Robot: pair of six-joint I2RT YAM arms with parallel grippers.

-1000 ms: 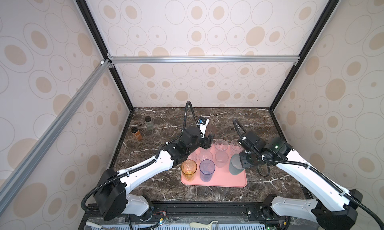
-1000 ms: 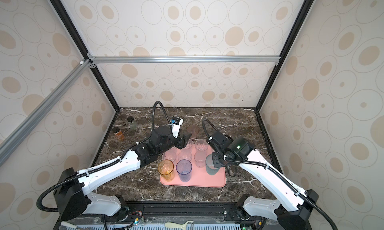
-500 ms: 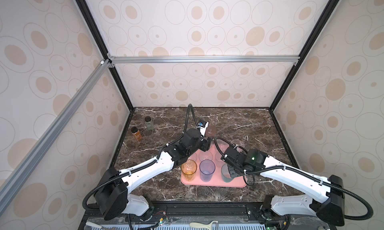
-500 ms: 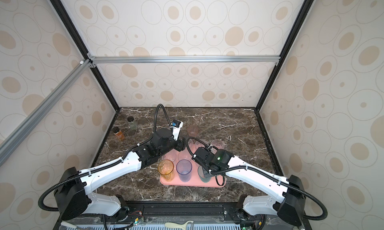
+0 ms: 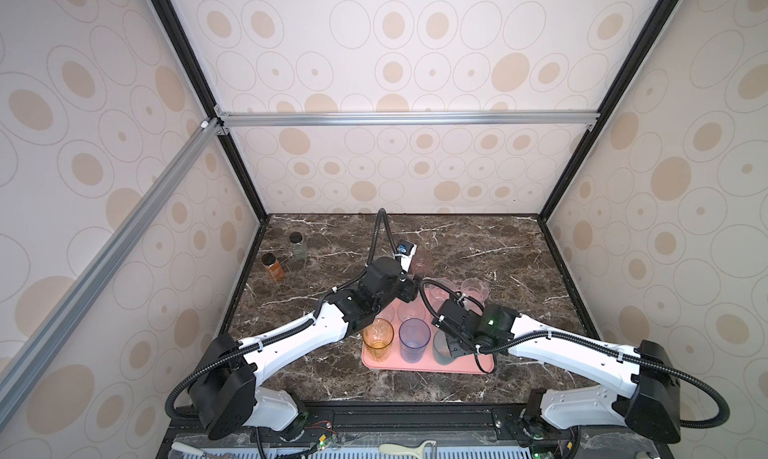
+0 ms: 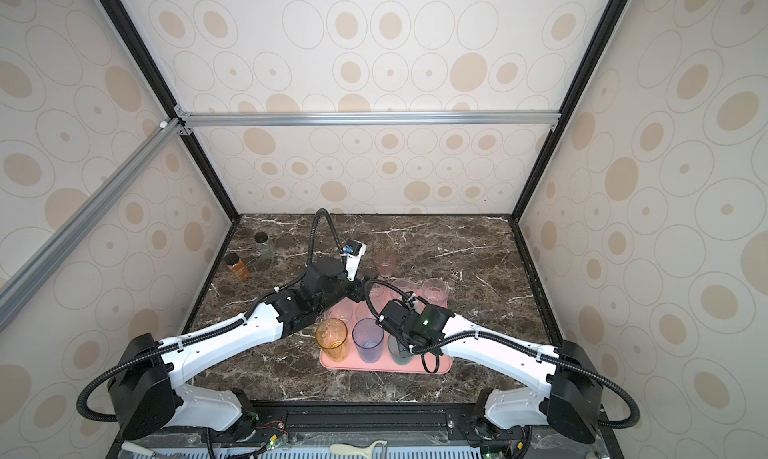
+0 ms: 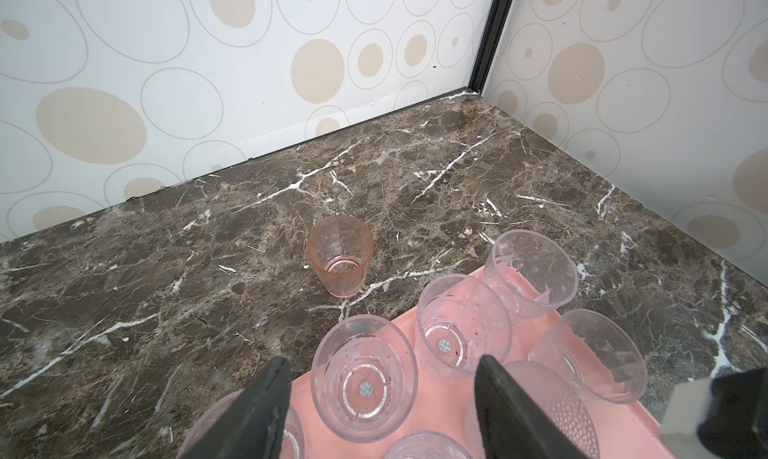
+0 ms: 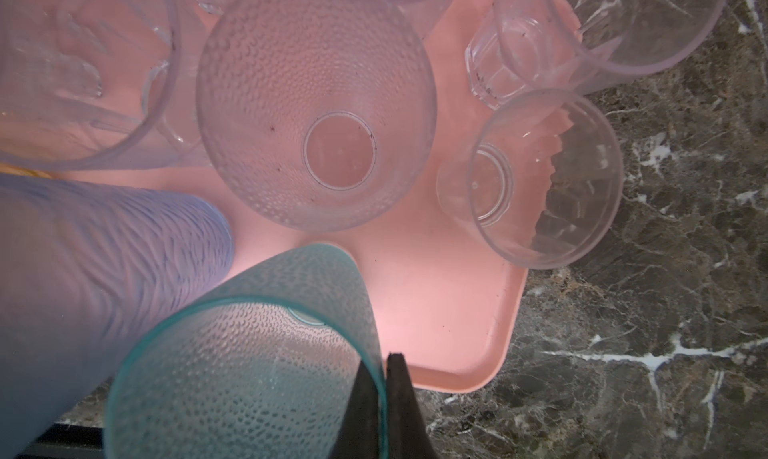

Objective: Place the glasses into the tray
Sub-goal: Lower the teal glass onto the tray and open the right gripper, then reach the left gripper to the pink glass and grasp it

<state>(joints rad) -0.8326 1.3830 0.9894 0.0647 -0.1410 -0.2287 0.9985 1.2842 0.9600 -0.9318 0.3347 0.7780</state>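
Now mid-placement. Pinching the wall of the teal glass with the right hand, clenched tight, one finger inside the rim and one outside. Holding that glass over the lower right part of the tray in both top views, just beside the blue glass, with the amber glass further left in the same row. Impossible to tell base contact with the tray floor from these views. Judging by that grip, in the last stretch of a set-down, not yet let go.

Meanwhile hovering the left hand released, fingers spread wide, above the clear glasses near the upper edge of the tray, gripping nothing. Standing apart from the tray, on the bare table just above it in a top view: the pink glass, upright, mouth up, straight ahead of the left hand. Apparently the one glass plainly outside.

Next, probably: lower the teal glass until flat on the tray, loosen the pinch, then lift straight up to avoid dragging the rim or knocking the blue neighbour. After that, reach the left hand past the clear glasses, straddle the pink glass, close gently, and carry it to a free patch of tray, none too plentiful by the look of it.
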